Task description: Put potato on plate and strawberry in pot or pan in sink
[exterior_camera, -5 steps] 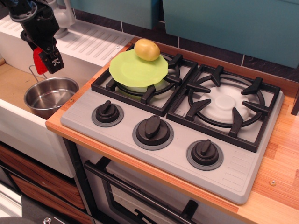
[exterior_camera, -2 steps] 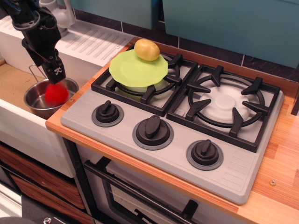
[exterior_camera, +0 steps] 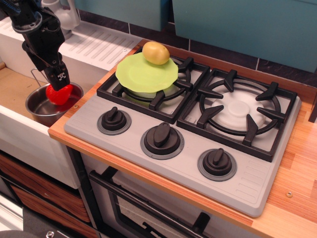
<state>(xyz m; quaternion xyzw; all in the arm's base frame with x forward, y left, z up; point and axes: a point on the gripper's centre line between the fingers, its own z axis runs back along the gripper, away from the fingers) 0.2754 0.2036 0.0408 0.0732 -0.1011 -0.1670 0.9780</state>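
Note:
The yellow-tan potato (exterior_camera: 156, 52) rests on the far edge of the lime-green plate (exterior_camera: 141, 77), which sits on the stove's left burner. The red strawberry (exterior_camera: 59, 94) lies inside the shiny steel pot (exterior_camera: 37, 106) in the tan sink (exterior_camera: 14, 89) at the left. My gripper (exterior_camera: 55, 78) hangs just above the strawberry and the pot, with its jaws open and nothing held. The black finger (exterior_camera: 60, 78) hides the strawberry's top.
A grey stove (exterior_camera: 163, 148) with two black burner grates and three knobs fills the wooden counter. The white ribbed drainboard (exterior_camera: 99, 47) and grey tap (exterior_camera: 68, 15) stand behind the sink. Teal wall panels run along the back.
The gripper let go of the strawberry, which dropped from its jaws into the pot. The gripper has lowered slightly toward the pot. The potato and plate have not moved.

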